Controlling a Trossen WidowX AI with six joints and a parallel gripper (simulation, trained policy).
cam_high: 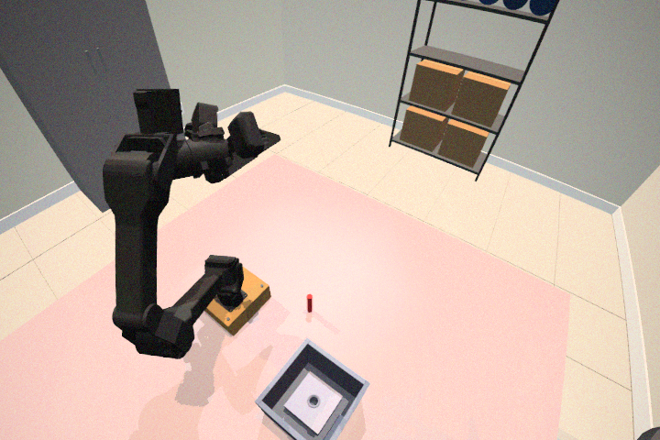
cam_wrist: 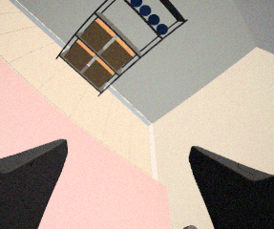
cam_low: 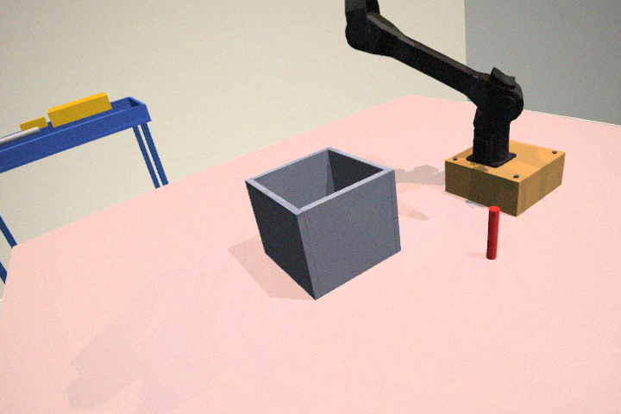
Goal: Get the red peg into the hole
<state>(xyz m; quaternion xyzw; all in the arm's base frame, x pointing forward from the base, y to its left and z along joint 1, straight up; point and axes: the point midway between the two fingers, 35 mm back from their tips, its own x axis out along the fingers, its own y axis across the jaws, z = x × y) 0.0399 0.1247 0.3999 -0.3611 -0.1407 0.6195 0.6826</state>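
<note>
The red peg (cam_high: 309,303) (cam_low: 492,234) stands upright on the pink table top (cam_high: 434,321) (cam_low: 418,341), outside the box and near the arm's base. The open grey box (cam_high: 337,362) (cam_low: 353,239) stands a short way from the peg. Inside it lies a white plate (cam_high: 315,382) with a round hole (cam_high: 313,400) that has nothing in it. My gripper (cam_high: 262,143) (cam_wrist: 129,151) is open and empty, raised high above the table and far from the peg. It is out of frame in the exterior view. The plate is hidden there by the box walls.
The arm's base stands on a wooden block (cam_high: 257,282) (cam_low: 482,190) close to the peg. A shelf rack with cardboard boxes (cam_high: 478,98) (cam_wrist: 98,38) stands beyond the table. A blue side table (cam_low: 77,131) with yellow blocks stands off the other side.
</note>
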